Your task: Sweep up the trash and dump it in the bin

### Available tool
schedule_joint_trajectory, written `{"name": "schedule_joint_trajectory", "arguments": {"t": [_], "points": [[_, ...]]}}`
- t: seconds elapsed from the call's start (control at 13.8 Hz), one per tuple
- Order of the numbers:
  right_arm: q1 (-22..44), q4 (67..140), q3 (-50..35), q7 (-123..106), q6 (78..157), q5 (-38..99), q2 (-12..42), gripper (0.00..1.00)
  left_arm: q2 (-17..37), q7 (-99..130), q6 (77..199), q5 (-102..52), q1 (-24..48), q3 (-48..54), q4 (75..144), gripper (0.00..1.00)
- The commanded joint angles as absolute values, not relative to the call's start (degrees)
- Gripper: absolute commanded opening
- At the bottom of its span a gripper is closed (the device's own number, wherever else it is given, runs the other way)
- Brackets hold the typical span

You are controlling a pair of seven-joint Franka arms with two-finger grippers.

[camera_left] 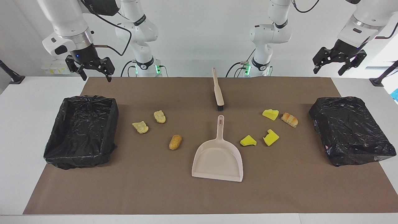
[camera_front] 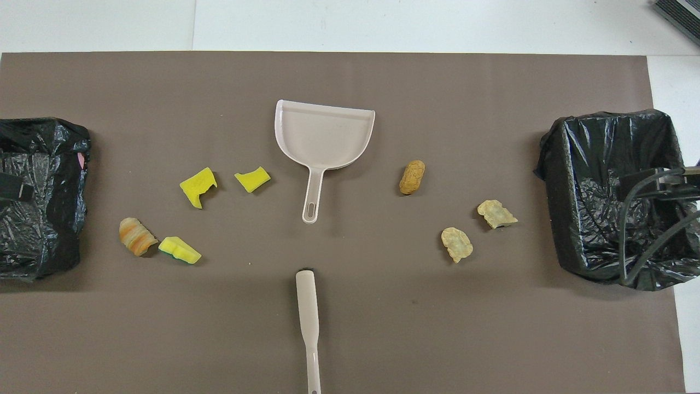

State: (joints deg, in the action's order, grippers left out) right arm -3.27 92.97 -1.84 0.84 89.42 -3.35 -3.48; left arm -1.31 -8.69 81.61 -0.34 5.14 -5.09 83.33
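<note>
Firstly, facing view. Desk (camera_left: pixel 46 193) with a brown mat (camera_left: pixel 155 193). Right gripper (camera_left: pixel 90 67): raised over the mat's edge by the open bin (camera_left: pixel 82 132), jaws released, holding nothing. Left gripper (camera_left: pixel 339 60): raised above the desk's edge near the covered bin (camera_left: pixel 351 130), jaws released, empty. Open bin: black-lined, at the right arm's end. Covered bin: black plastic across its top, at the left arm's end. Brush (camera_left: pixel 218 90): mid-mat, handle toward the robots, bristles toward the dustpan (camera_left: pixel 218 160). Dustpan: just farther from the robots than the brush, handle toward it, pan empty. Trash, seven pieces, all on the mat. Three bread lumps (camera_left: pixel 159 116) (camera_left: pixel 140 127) (camera_left: pixel 175 142) between dustpan and open bin. Three sponge chunks (camera_left: pixel 270 114) (camera_left: pixel 248 141) (camera_left: pixel 270 137) between dustpan and covered bin. Fourth lump (camera_left: pixel 289 119): just beside the sponge chunk nearest the robots.

Next, overhead view. Dustpan (camera_front: pixel 325 134) and brush (camera_front: pixel 308 323) in line mid-mat, apart. Sponge chunks (camera_front: pixel 198 186) (camera_front: pixel 252 179) (camera_front: pixel 179 249) and striped lump (camera_front: pixel 135 236) toward the covered bin (camera_front: pixel 38 197); that lump touches a chunk. Remaining lumps (camera_front: pixel 412 177) (camera_front: pixel 496 213) (camera_front: pixel 457 243) toward the open bin (camera_front: pixel 601 191). Right gripper: partly seen; cables overlap the open bin.
</note>
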Motion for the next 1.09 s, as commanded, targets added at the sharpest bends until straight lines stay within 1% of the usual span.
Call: {"name": "schedule_joint_trajectory", "arguments": {"t": [0.0,0.87,1.02], "points": [[-2.73,94.48,-2.02,2.02,88.77,-2.20,-5.09,1.00,-2.20,-8.44,80.86,0.62,5.54,-5.45,84.02,1.00],[-3.08,94.57,-1.93,1.41,89.56,0.88,-5.01,1.00,-2.37,-7.74,80.77,0.62,5.80,-5.36,84.11,1.00],[-3.08,94.57,-1.93,1.23,89.56,0.79,-4.92,1.00,-3.77,-5.99,81.38,0.35,6.41,-5.10,86.38,1.00]]}}
